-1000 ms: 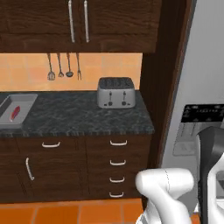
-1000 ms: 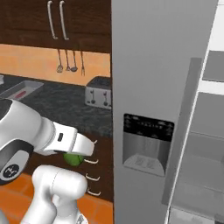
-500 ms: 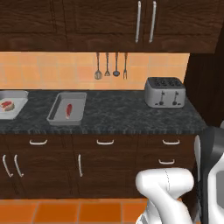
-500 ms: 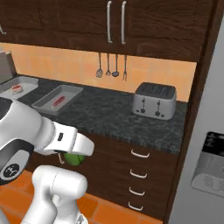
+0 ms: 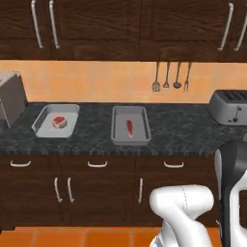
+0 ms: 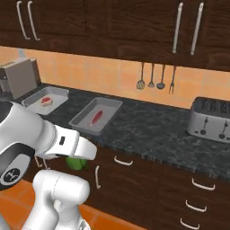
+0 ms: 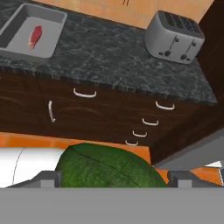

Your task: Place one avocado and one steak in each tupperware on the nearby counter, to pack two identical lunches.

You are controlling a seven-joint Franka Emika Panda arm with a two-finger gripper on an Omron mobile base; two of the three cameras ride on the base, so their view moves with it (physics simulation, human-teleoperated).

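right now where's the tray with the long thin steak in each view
Left base view: the tray lies centre on the counter, right of the other tray.
Right base view: the tray lies left of centre, nearer than the other tray.
Hand view: the tray is at the top left corner.
Shared landmark: the toaster farther along the counter.

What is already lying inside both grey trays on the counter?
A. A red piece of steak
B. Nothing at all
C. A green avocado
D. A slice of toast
A. Each tupperware tray, the left one and the right one, has a red steak in it, while the avocado sits between the fingers of the hand, away from the counter.
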